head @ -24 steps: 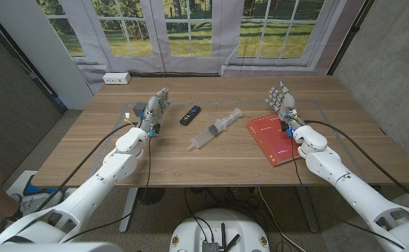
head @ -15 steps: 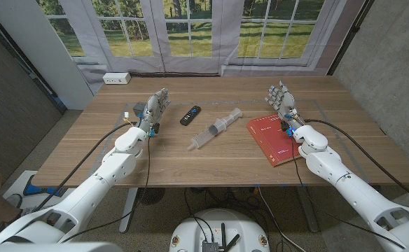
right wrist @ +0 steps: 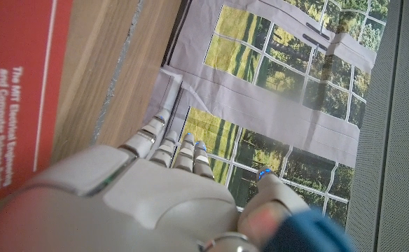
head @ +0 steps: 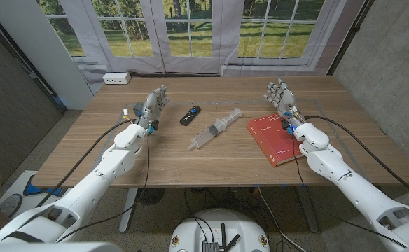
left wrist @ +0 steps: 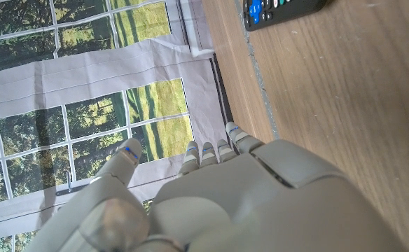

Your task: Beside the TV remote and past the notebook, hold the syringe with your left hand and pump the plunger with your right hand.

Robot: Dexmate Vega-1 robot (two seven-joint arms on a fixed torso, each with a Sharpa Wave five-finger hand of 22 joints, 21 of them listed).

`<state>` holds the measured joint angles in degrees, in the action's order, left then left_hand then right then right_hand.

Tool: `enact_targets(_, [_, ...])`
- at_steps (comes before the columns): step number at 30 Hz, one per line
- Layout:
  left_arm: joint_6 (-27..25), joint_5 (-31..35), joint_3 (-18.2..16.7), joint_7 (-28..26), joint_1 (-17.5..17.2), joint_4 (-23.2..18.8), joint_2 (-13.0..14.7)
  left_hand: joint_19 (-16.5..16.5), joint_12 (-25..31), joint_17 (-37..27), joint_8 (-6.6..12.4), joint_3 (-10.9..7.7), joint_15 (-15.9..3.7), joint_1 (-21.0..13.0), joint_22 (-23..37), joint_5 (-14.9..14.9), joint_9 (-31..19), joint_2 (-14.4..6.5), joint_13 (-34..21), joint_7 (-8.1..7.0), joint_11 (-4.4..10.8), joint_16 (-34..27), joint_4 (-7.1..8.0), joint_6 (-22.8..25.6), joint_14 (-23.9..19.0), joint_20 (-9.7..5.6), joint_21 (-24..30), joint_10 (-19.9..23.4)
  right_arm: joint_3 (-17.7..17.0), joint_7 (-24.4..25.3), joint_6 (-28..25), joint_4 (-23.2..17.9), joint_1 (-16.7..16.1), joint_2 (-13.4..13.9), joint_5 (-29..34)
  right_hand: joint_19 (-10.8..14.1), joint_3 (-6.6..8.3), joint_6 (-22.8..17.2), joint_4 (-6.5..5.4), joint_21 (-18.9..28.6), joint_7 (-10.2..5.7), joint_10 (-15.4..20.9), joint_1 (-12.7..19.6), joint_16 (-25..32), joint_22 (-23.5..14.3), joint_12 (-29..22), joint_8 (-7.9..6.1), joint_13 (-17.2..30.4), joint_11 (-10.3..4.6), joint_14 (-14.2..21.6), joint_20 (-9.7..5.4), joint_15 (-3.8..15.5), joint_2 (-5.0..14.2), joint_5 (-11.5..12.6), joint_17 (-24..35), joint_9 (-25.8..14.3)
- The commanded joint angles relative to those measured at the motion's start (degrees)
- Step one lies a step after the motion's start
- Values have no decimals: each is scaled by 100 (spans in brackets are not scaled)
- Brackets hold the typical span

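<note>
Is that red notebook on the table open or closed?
Closed. The red notebook lies flat showing only its cover, with title lettering readable in the right wrist view; no pages are spread.

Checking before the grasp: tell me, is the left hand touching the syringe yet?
Apart. The head view shows bare table and the remote between left hand and syringe.

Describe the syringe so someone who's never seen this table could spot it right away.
On the long wooden table in front of the windows, look at the middle, between the small black TV remote and the red notebook. The clear plastic syringe lies there at a slant, untouched. It is the only see-through, tube-shaped thing among them.
</note>
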<state>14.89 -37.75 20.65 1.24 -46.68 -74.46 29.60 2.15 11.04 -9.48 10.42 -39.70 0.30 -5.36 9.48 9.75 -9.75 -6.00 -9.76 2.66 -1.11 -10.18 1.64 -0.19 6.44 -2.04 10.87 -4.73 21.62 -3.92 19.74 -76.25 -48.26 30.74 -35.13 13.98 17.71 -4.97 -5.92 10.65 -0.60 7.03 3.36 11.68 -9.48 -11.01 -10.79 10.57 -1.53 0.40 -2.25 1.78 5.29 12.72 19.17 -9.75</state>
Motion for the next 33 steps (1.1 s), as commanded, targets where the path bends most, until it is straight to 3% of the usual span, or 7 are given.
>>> enact_targets(1, [-164, 68, -13, -185, -60, -306, 114, 70, 40, -7, 29, -19, -14, -78, 22, 29, -23, -399, -30, 13, 29, -34, -49, 37, -33, -105, 46, 10, 35, 51, 70, -307, -119, 139, 196, 94, 30, -101, 45, 49, -13, 138, 54, 35, -14, -54, -49, 12, 10, 103, -130, 208, 35, 40, -21, -32])
enact_targets(16, [-251, 64, -96, -359, -389, -766, 300, 91, 36, -8, 26, -19, -25, -100, 22, 24, -24, -396, -29, 4, 39, -25, -101, 68, -62, -108, 40, 43, 179, -67, 106, -793, -193, 385, 542, 44, 60, -208, 162, 14, -177, 219, 134, 43, -15, -61, -59, 17, -19, 207, -129, 229, -26, 37, -107, -36])
enact_targets(33, [-194, 60, -122, -389, -602, -1047, 358, 114, 29, -9, 19, -20, -26, -122, 23, 20, -25, -398, -29, -6, 55, -24, -154, 83, -107, -83, 36, 71, 478, 161, 249, -1208, 39, 706, 1892, 2, 134, -211, 394, 4, -453, 235, 338, 30, -15, -43, -30, 22, -61, 210, -79, 215, -29, 6, -196, -38])
